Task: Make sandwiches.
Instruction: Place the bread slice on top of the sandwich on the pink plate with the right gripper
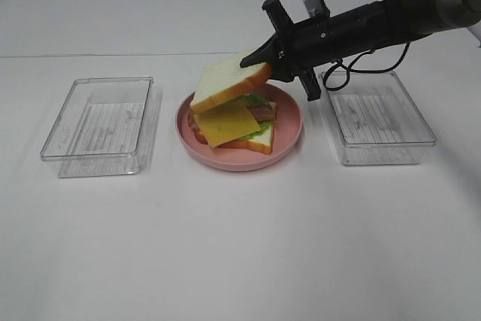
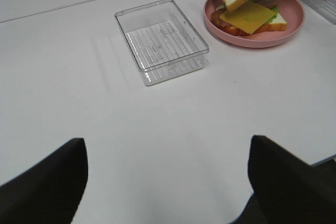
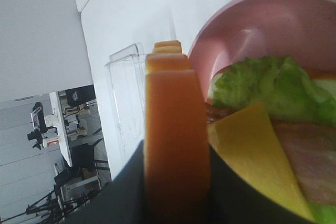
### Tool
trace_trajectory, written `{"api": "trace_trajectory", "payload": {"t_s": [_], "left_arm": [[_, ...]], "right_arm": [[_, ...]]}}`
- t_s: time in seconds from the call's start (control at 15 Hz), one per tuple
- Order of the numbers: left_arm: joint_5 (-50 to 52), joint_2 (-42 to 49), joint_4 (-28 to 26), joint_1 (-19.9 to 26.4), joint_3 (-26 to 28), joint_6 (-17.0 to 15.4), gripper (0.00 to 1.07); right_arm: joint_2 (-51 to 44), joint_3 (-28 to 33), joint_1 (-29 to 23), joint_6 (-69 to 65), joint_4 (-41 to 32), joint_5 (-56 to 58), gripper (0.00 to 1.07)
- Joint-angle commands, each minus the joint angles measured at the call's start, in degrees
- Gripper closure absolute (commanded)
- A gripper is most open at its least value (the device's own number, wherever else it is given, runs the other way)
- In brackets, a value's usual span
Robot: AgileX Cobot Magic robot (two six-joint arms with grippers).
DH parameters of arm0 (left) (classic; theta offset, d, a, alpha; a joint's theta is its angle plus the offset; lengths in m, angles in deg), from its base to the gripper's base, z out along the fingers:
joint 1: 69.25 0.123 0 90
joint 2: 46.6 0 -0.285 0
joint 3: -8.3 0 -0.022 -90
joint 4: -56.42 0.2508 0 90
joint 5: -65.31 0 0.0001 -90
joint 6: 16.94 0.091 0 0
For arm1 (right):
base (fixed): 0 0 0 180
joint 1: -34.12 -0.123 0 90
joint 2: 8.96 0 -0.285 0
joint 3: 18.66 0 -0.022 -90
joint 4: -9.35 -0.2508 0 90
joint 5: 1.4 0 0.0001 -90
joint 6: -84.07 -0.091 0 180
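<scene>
On the pink plate (image 1: 289, 122) lies a stack: a bread slice (image 1: 252, 143), green lettuce (image 1: 263, 129), bacon (image 1: 263, 113) and a yellow cheese slice (image 1: 228, 123) on top. My right gripper (image 1: 259, 58) is shut on a top bread slice (image 1: 225, 80) and holds it tilted just above the stack. In the right wrist view the slice's orange crust (image 3: 176, 145) sits between the fingers, with cheese (image 3: 252, 150) and lettuce (image 3: 273, 87) beyond. My left gripper (image 2: 168, 182) is open and empty, far from the plate (image 2: 294, 22). The stack also shows in the left wrist view (image 2: 252, 17).
A clear plastic tray (image 1: 101, 125) stands left of the plate and another clear tray (image 1: 376, 118) stands right of it, under the right arm. The left tray also shows in the left wrist view (image 2: 160, 40). The table is white.
</scene>
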Motion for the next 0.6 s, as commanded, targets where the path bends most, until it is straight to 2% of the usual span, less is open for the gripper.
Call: {"api": "trace_trajectory", "payload": {"t_s": [0.07, 0.27, 0.6], "left_arm": [[0.6, 1.2, 0.0, 0.0, -0.1, -0.5, 0.27], [0.6, 1.2, 0.0, 0.0, -0.1, -0.5, 0.27], [0.6, 1.2, 0.0, 0.0, -0.1, -0.5, 0.27]], "right_arm": [[0.7, 0.2, -1.3, -0.3, -0.4, -2.2, 1.07], [1.9, 0.2, -1.9, -0.5, -0.6, -2.3, 1.07], [2.0, 0.2, -1.8, -4.9, 7.0, -3.1, 1.05]]}}
